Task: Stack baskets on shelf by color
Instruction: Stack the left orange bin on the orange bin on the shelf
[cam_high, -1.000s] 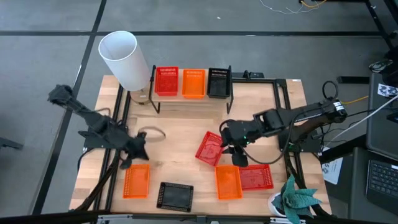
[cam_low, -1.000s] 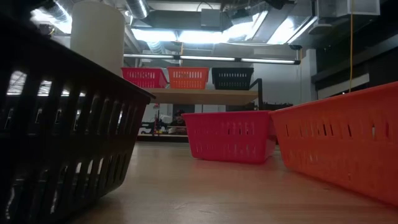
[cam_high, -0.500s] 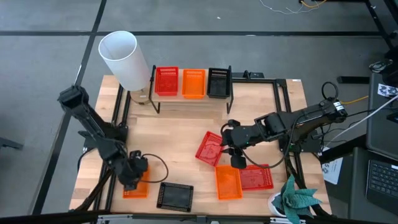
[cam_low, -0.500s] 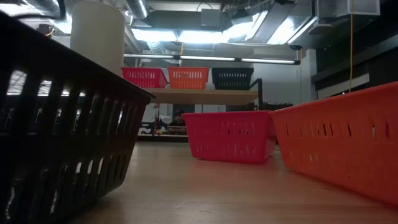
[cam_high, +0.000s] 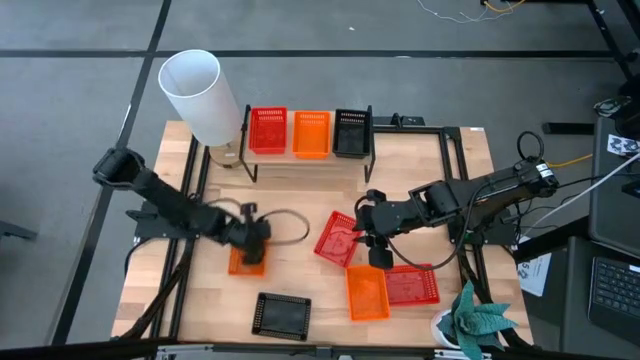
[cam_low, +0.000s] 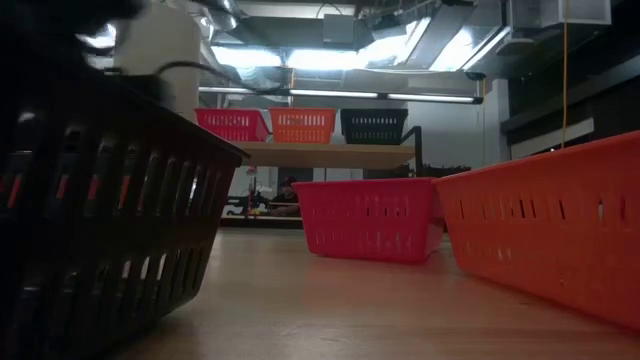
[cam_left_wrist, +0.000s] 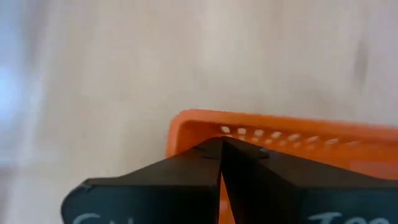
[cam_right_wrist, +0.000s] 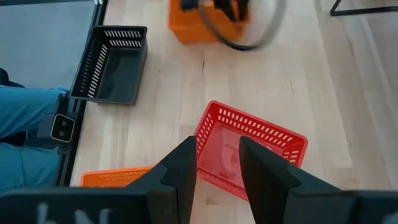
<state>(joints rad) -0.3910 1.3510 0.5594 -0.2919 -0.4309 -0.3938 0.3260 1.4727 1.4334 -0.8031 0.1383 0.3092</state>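
Orange basket (cam_high: 246, 260) sits on table, pushed by shut left tool (cam_high: 252, 240).

The pushed basket (cam_high: 246, 262) is found right under the left gripper (cam_high: 249, 246), with the shut tips inside it. The lone basket (cam_high: 281, 315) is set near it, toward the table's front edge. The slanted basket (cam_high: 337, 238) is placed just beside the right gripper (cam_high: 372, 245), between the two grippers. The pair of baskets (cam_high: 367, 292) is laid side by side near the right gripper, on its front-edge side. The shelf (cam_high: 300, 162) is set well behind both grippers, and the row of three baskets (cam_high: 311, 133) is kept on it. The tall tube (cam_high: 200, 97) is stood beside the shelf, on the left gripper's side.
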